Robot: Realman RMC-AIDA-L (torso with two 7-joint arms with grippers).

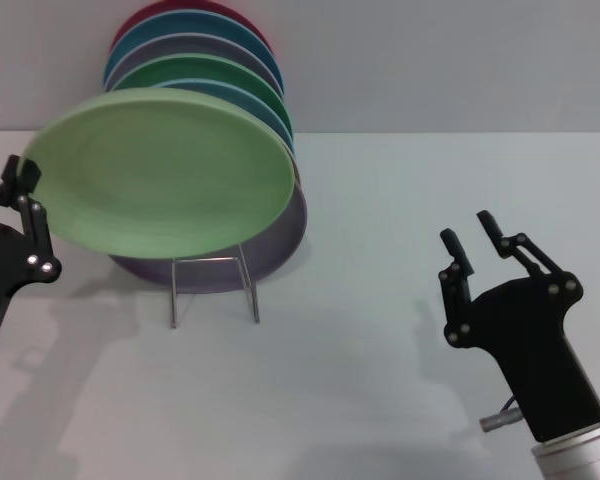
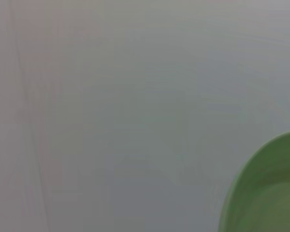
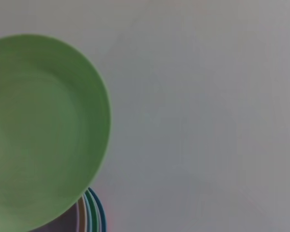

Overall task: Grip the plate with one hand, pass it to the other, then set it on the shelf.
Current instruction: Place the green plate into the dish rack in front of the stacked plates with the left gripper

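Plate (image 1: 160, 170): round, matte, pale pastel green, shallow, tilted, held in air in front of stacked plates (image 1: 195, 60) on shelf (image 1: 215, 285). My left claw (image 1: 22, 185) clamps plate rim at 9 o'clock edge. My right claw (image 1: 475, 240), fingers spread and empty, hovers over counter (image 1: 380, 380), well apart toward 3 o'clock.

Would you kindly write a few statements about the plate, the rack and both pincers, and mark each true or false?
1. The left pincer holds the light green plate by its rim. True.
2. The right pincer is shut on the plate. False: it is open, off to the right, touching nothing.
3. The wire shelf already holds several plates. True.
4. The light green plate lies flat on the table. False: it is held tilted above the table.
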